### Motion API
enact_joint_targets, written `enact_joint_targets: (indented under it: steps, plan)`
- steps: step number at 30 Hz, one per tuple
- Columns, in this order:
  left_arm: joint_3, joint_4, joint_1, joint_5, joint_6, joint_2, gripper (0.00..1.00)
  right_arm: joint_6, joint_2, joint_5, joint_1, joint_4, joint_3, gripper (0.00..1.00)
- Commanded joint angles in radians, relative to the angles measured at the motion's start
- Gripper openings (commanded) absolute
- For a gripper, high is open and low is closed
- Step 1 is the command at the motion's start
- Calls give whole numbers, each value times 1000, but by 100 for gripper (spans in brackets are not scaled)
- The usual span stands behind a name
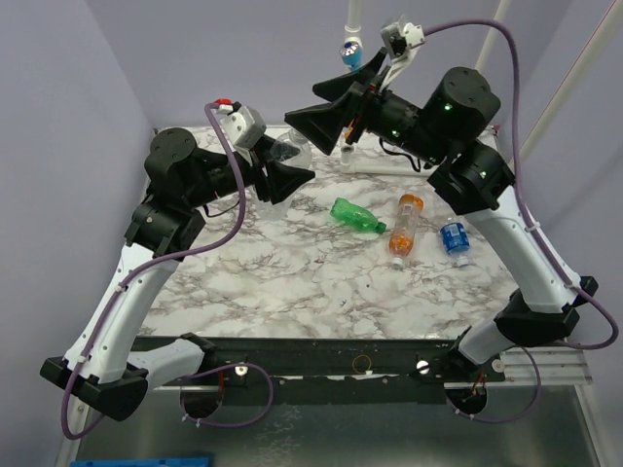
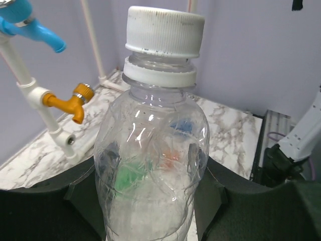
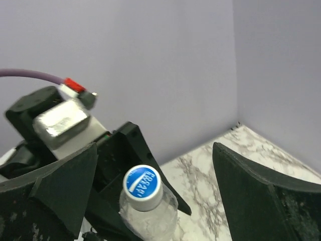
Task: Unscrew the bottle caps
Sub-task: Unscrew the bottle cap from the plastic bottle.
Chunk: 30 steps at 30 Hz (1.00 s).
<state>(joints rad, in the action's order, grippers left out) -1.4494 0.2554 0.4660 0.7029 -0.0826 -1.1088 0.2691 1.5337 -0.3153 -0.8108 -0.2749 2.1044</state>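
Left pincer is clenched around the clear bottle, held upright over the table with its cap on, while the right pincer is spread wide near the cap, not touching.

White-and-black arms, purple cables, perhaps green LEDs
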Motion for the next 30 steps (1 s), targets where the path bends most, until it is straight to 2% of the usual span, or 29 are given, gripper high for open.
enact_joint_targets:
  steps: [1,6,9,11,16,20,23,27,30]
  plan:
    - [-3,3,0,-167,50,-2,0,10,47,124,-10,-90,17,94]
    - [3,3,1,-177,50,-3,0,23,65,104,-10,-70,20,84]
    - [3,3,2,-174,48,-3,0,31,66,103,-10,-54,7,73]
    - [4,2,2,-174,46,-3,0,37,63,101,-11,-44,-6,62]
    - [7,2,3,-140,34,0,0,40,41,86,-10,-8,-44,22]
    - [4,0,3,-44,-8,2,0,22,12,30,-10,21,-66,2]
    - [-15,-16,3,168,-80,1,0,3,-24,-75,-8,60,-90,1]
    - [-58,-92,3,535,-285,-17,0,9,-88,-369,-2,168,-162,1]
    - [-96,-109,12,631,-374,-23,0,81,-148,-650,-1,382,-275,1]
